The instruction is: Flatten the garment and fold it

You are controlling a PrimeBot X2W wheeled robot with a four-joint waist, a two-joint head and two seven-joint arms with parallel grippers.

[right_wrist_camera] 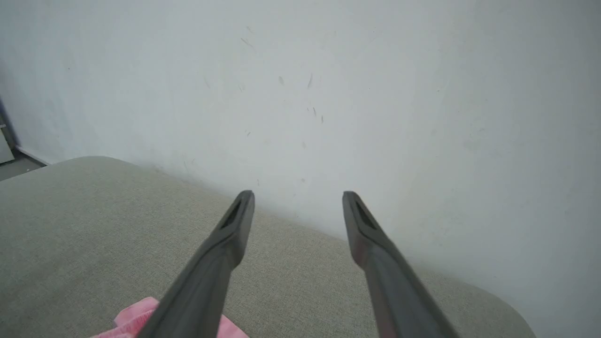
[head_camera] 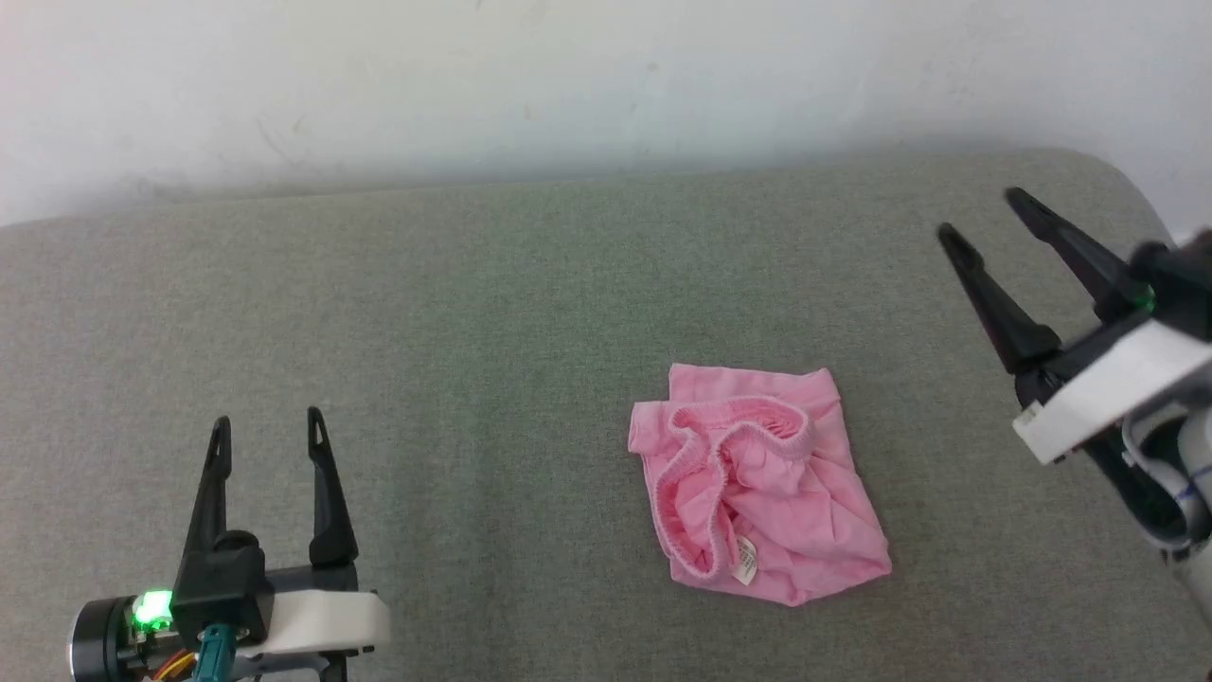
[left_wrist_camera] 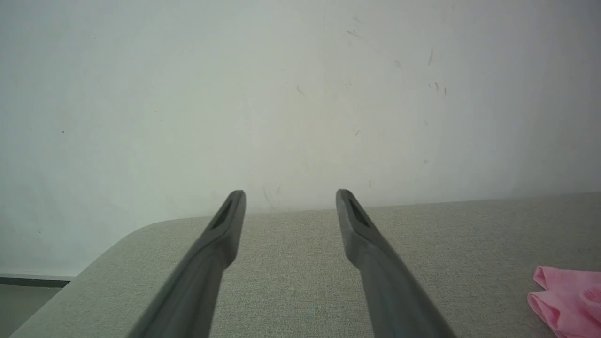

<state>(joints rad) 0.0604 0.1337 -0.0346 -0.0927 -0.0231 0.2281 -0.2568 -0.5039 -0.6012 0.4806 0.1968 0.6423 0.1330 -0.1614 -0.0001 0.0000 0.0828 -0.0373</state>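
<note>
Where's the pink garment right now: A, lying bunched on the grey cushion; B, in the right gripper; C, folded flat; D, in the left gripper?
A: the garment lies bunched on the cushion, with the left gripper and right gripper both open and clear of it.

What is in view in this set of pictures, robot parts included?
shorts: one, light pink, crumpled, right of centre in the head view, gathered waistband showing.
care label: one, white, near the shorts' lower edge in the head view.
padded surface: one, grey-green fabric with rounded corners, under the shorts.
wall: one, white, lightly scuffed, behind the padded surface.
left gripper: one, dark fingers, lower left of the head view, jaws open, apart from the shorts.
right gripper: one, dark fingers, right edge of the head view, tilted toward the upper left, jaws open, apart from the shorts.
</note>
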